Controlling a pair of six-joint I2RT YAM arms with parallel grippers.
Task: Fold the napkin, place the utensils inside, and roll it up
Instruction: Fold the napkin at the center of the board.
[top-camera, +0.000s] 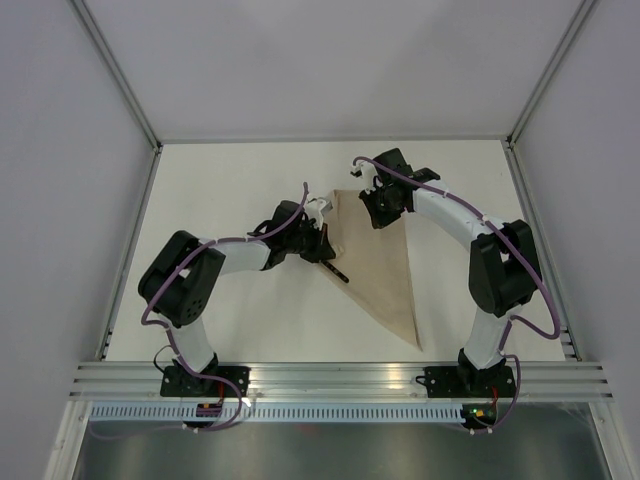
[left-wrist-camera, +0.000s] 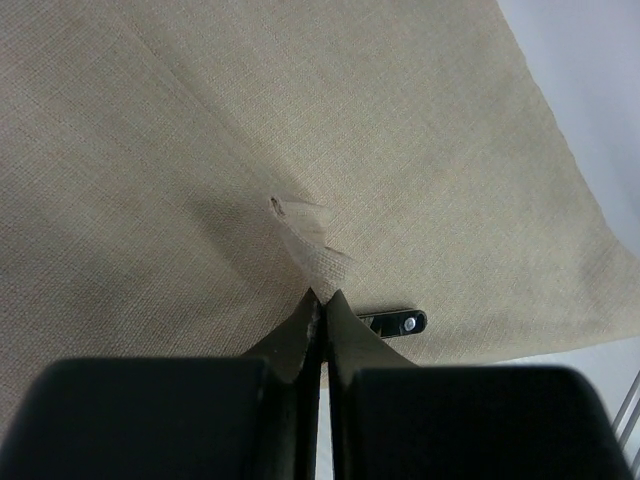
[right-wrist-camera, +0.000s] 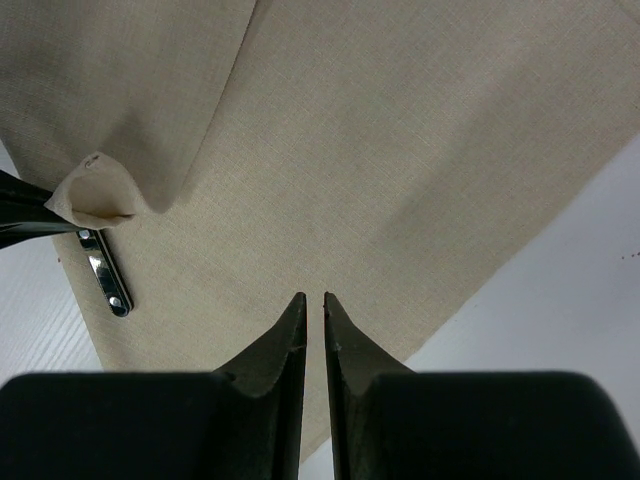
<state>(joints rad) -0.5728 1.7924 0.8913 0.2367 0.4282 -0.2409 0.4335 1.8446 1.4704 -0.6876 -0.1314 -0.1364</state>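
My left gripper (left-wrist-camera: 322, 295) was pinched shut on a puckered bit of the napkin (top-camera: 380, 270), which lay as a triangle mid-table. A dark utensil handle (left-wrist-camera: 395, 323) poked out from under its edge. My right gripper (right-wrist-camera: 313, 298) hovered over the cloth, barely parted, holding nothing.

Fixed camera high behind both arm bases (top-camera: 205, 382) looking down over the whole table (top-camera: 230, 180), left wrist camera close above the napkin (left-wrist-camera: 300, 130), facing down past its fingers (left-wrist-camera: 290, 345), right wrist camera equally close, both sharing napkin and utensil handle (left-wrist-camera: 395, 323).
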